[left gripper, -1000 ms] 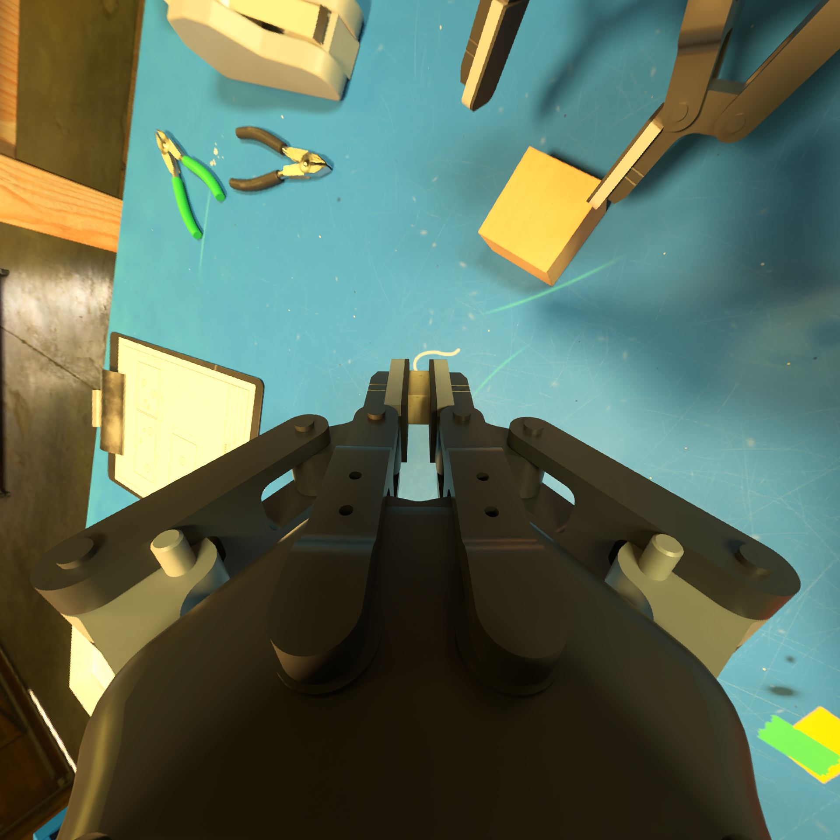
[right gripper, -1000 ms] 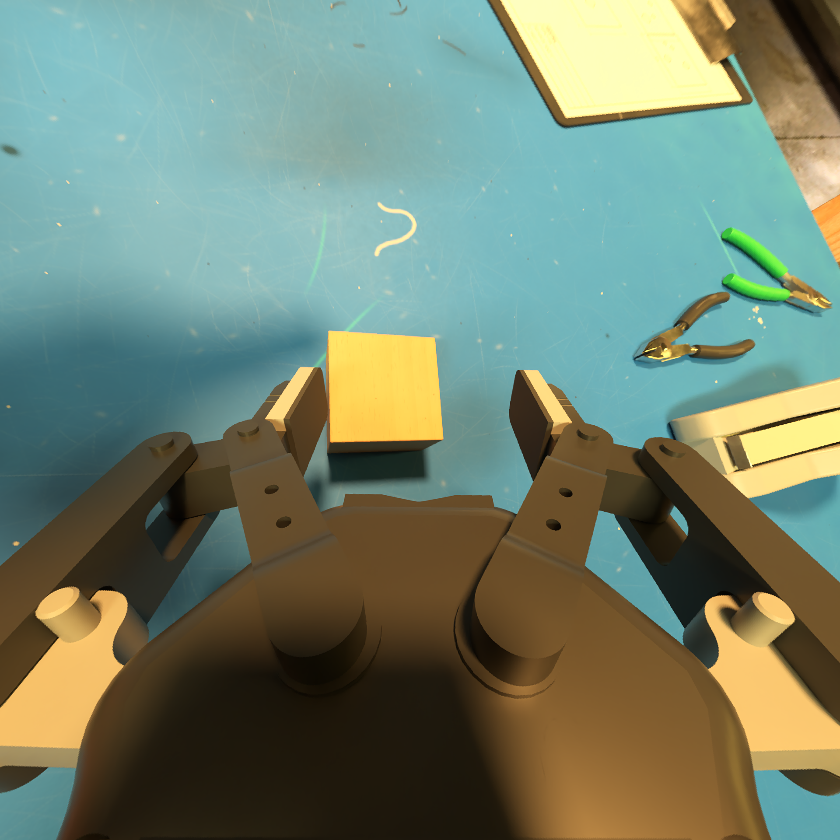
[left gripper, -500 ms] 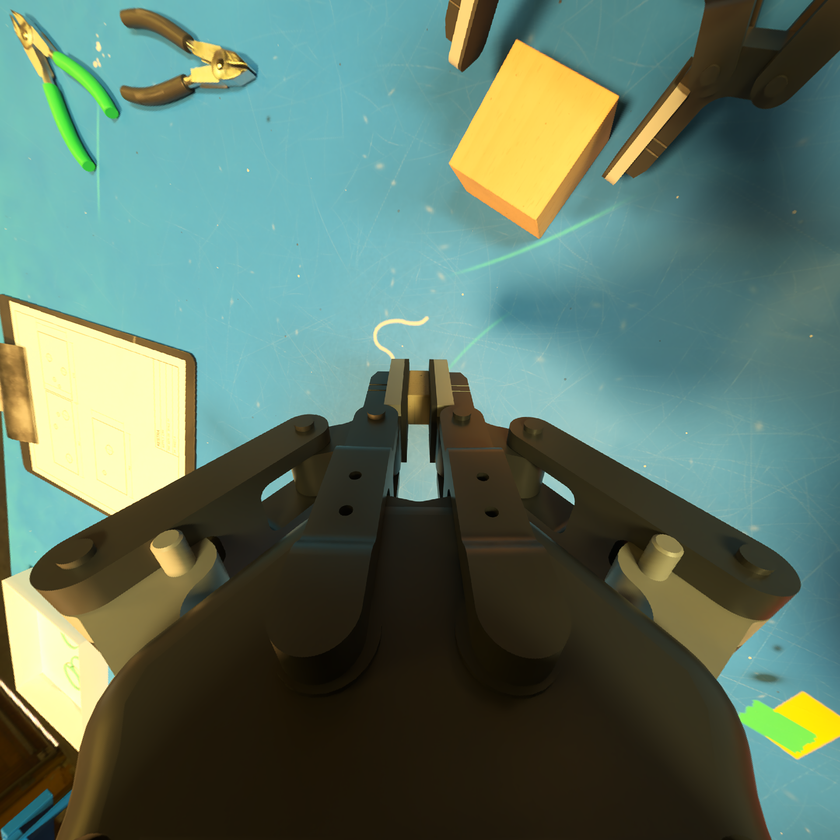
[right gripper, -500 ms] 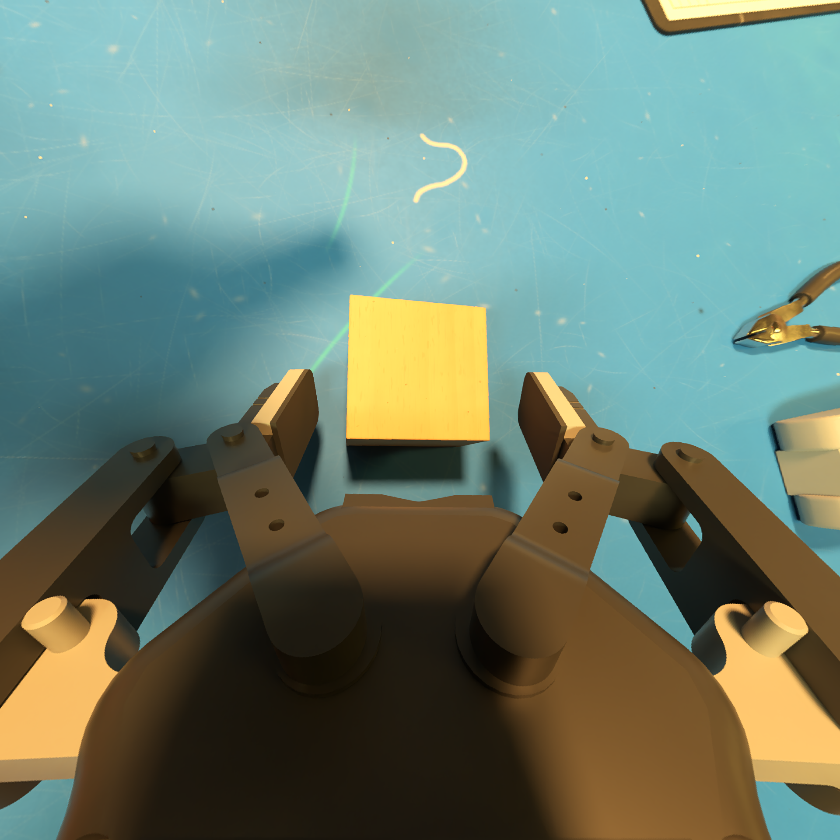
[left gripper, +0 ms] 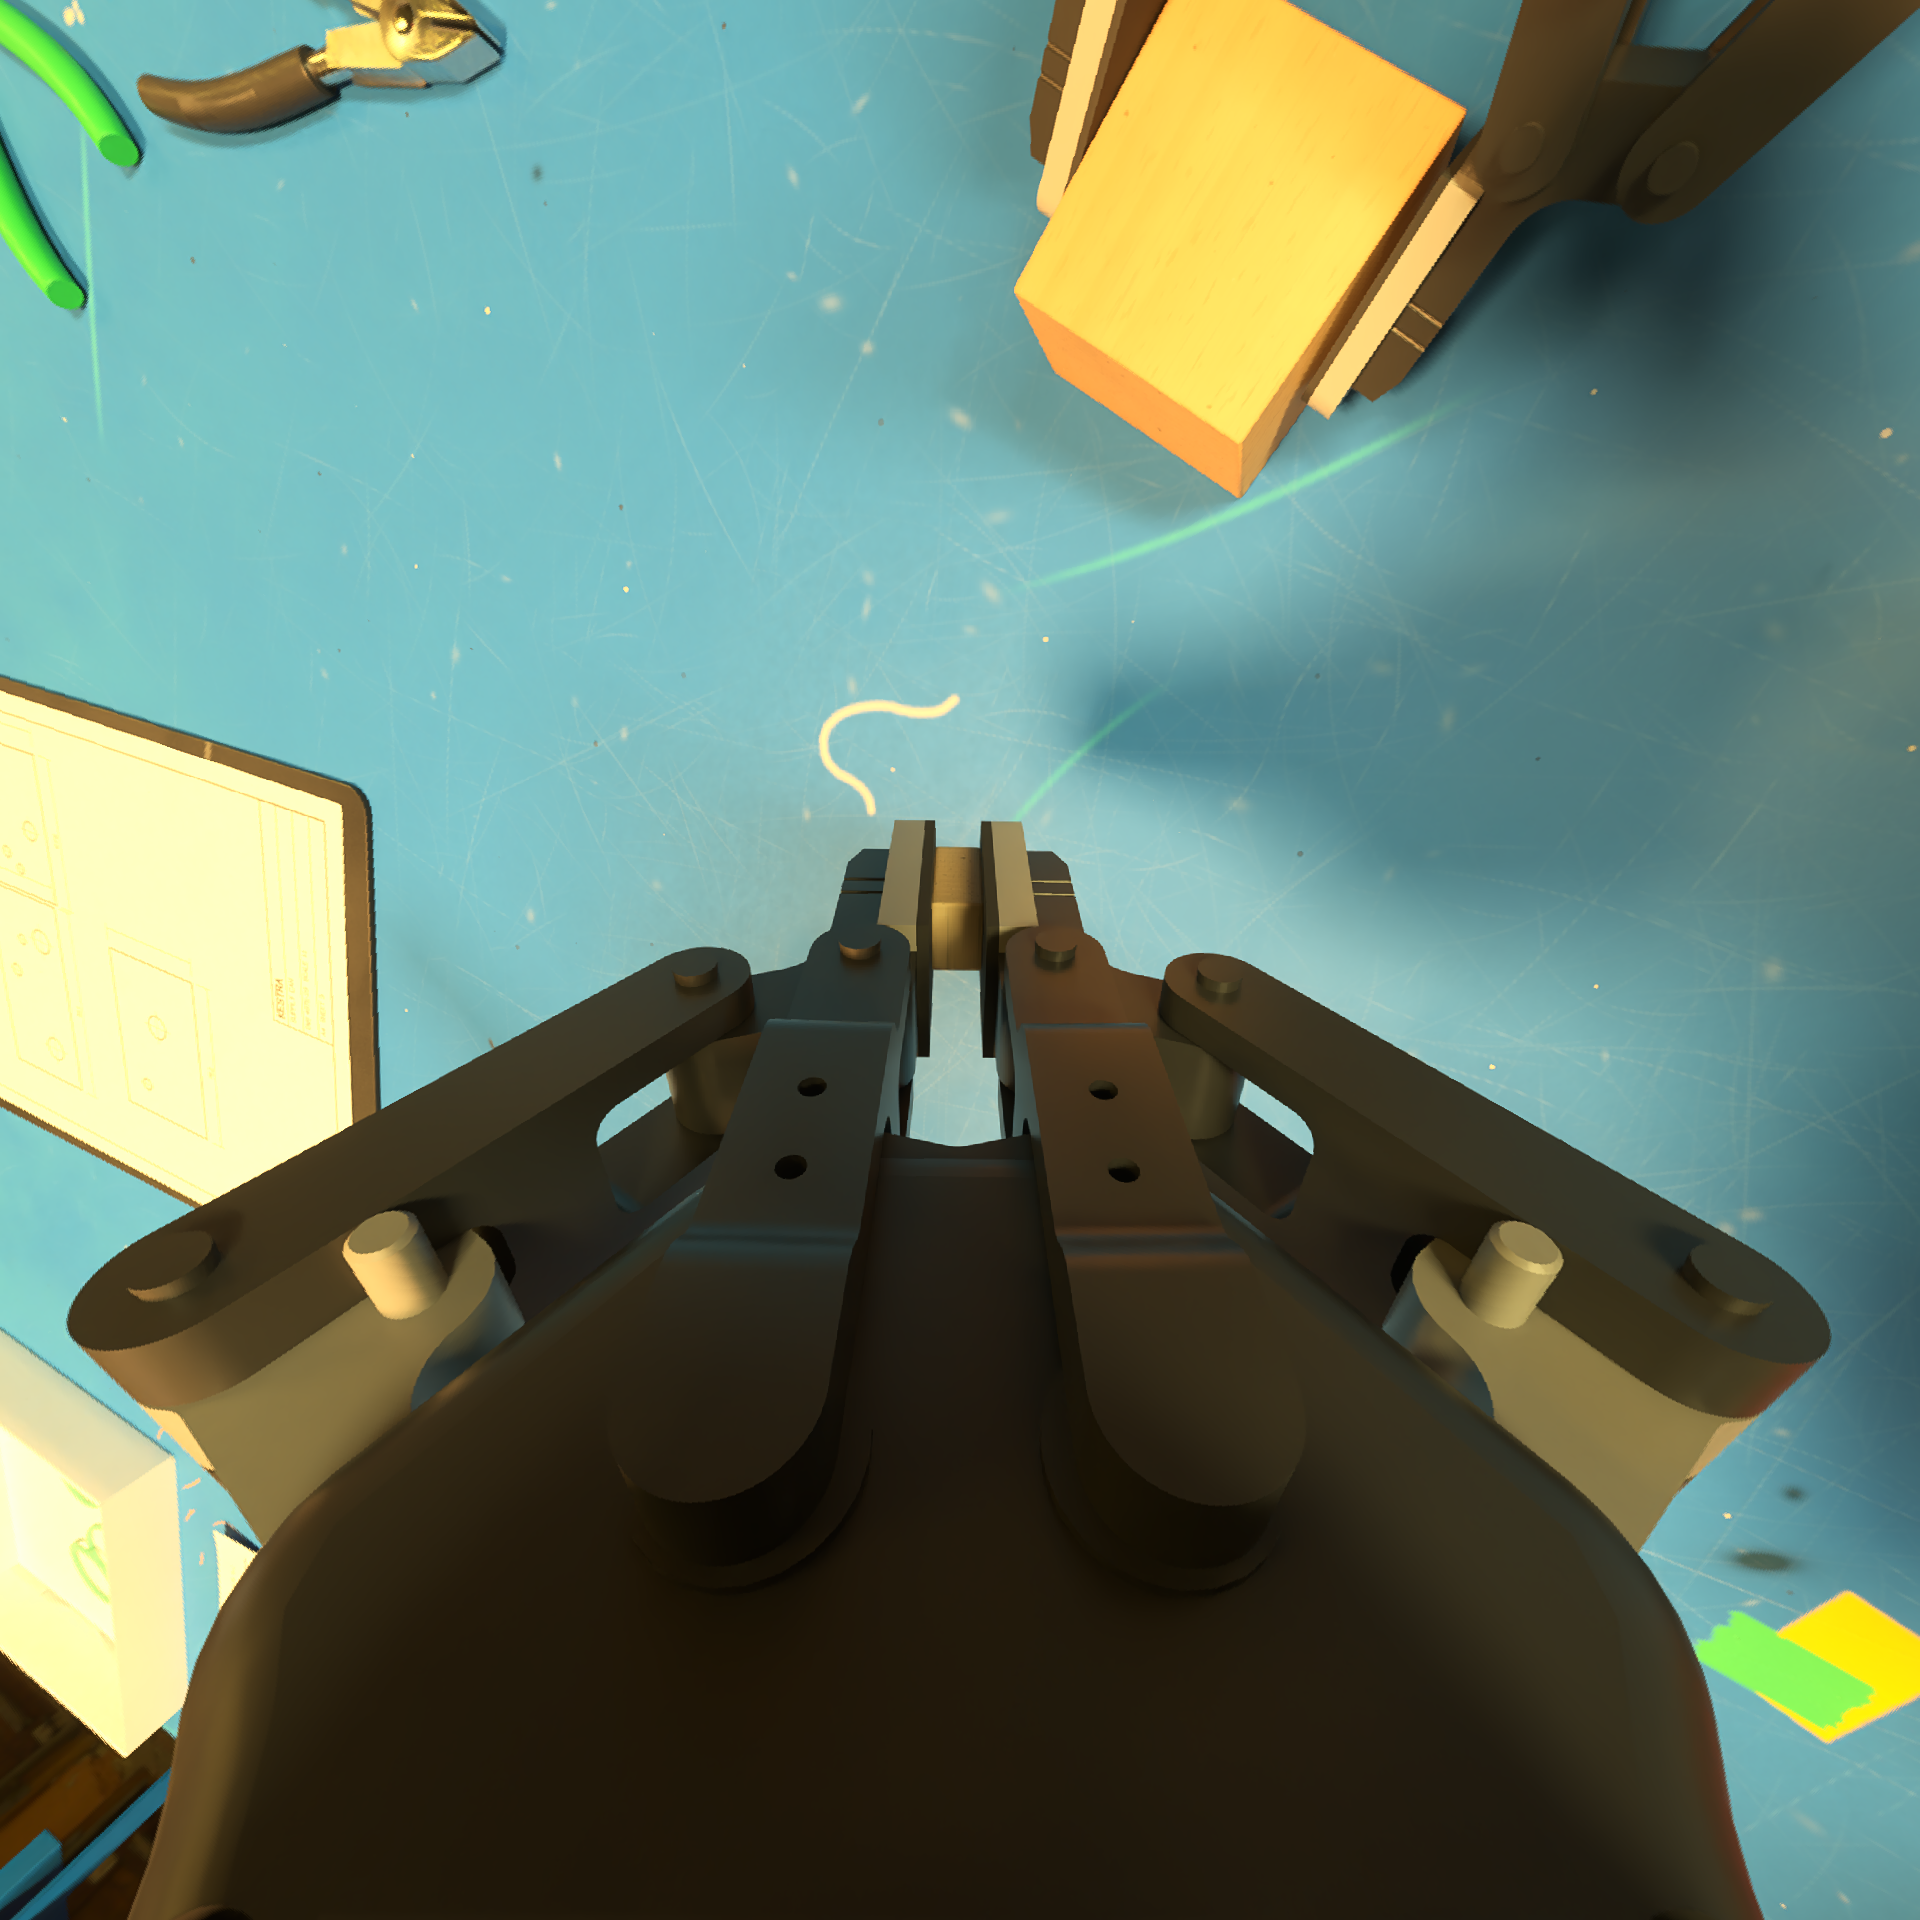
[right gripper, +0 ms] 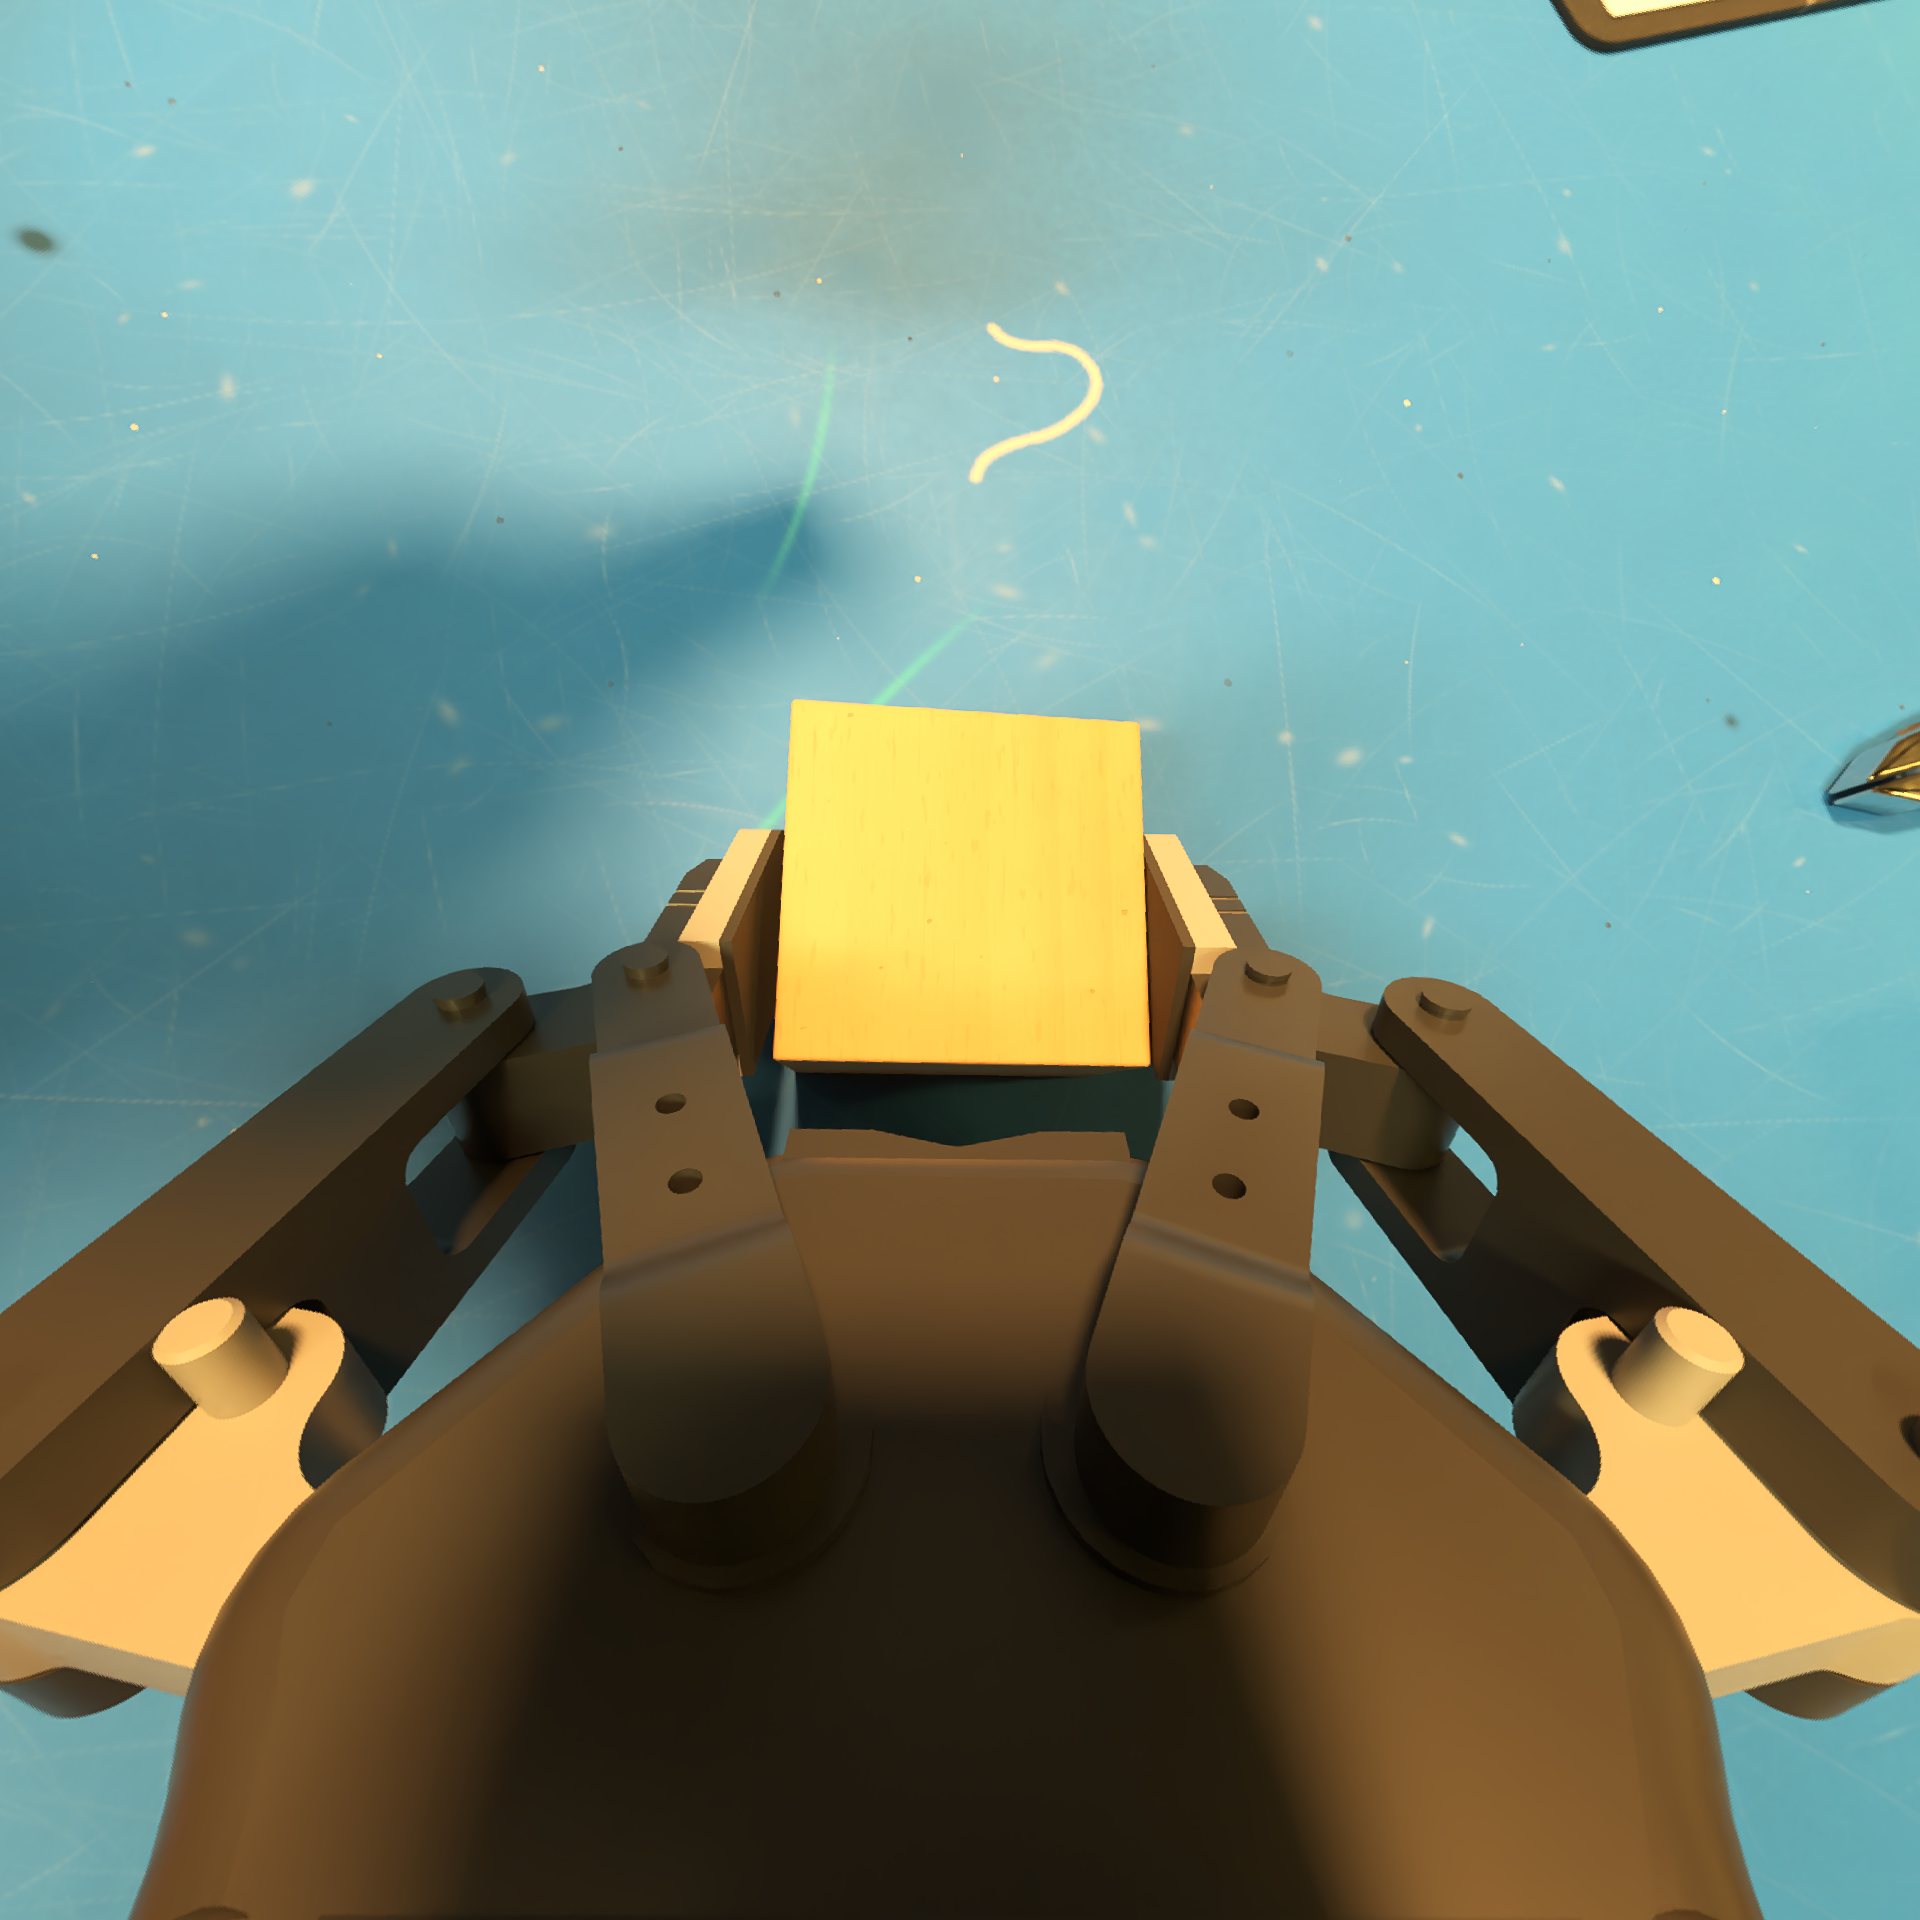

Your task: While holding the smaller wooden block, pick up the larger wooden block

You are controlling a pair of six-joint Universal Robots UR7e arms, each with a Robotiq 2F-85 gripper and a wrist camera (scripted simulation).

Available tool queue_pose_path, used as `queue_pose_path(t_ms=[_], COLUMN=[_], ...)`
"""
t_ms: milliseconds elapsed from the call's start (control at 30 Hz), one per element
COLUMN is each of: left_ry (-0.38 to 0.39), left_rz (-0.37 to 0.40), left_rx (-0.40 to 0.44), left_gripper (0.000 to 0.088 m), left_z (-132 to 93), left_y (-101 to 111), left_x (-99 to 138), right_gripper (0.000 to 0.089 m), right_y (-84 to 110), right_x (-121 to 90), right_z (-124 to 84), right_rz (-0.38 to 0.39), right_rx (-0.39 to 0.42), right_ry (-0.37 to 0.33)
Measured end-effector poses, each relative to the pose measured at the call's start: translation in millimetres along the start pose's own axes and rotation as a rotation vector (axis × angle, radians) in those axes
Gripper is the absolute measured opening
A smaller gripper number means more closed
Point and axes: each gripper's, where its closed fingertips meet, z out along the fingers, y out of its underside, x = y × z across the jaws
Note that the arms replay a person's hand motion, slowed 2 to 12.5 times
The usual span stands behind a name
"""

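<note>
My left gripper (left gripper: 957, 844) is shut on the smaller wooden block (left gripper: 957, 902), which shows as a thin strip between the pads, above the blue mat. My right gripper (right gripper: 961, 878) is shut on the larger wooden block (right gripper: 961, 883), with a pad pressed against each side. In the left wrist view the larger block (left gripper: 1236, 223) sits at the top right, clamped between the right gripper's fingers (left gripper: 1397, 301). I cannot tell whether the block rests on the mat or is raised.
A clipboard with paper (left gripper: 156, 935) lies at the left. Dark-handled pliers (left gripper: 312, 62) and green-handled pliers (left gripper: 62, 156) lie at the top left. A white box (left gripper: 73, 1538) is at the lower left, yellow and green tape (left gripper: 1818, 1662) at the lower right. A white thread (right gripper: 1039, 405) lies ahead.
My right gripper has closed from open onto the larger block. Both cameras have come closer to the mat, and the larger block looks nearer in the left wrist view.
</note>
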Motion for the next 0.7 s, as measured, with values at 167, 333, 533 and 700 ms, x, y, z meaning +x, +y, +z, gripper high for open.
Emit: queue_pose_path(t_ms=[167,333,533,700], left_ry=[-0.006,-0.002,0.002,0.003], left_rz=[-0.001,-0.011,-0.020,-0.032], left_rx=[-0.007,-0.010,-0.001,0.008], left_gripper=[0.0076,0.0076,0.0076,0.0076], left_z=[3.1,4.6,4.0,2.1], left_y=[2.9,5.0,6.3,7.3], left_x=[-1.9,-2.5,-3.7,-5.6], right_gripper=[0.0556,0.0556,0.0555,0.0555], right_y=[-2.4,-4.4,-5.2,-7.7], right_x=[1.6,2.6,4.1,5.4], right_z=[2.5,3.7,3.1,0.9], right_rz=[0.001,0.000,0.013,0.025], right_rx=[0.034,0.060,0.080,0.110], right_ry=[-0.012,-0.022,-0.029,-0.036])
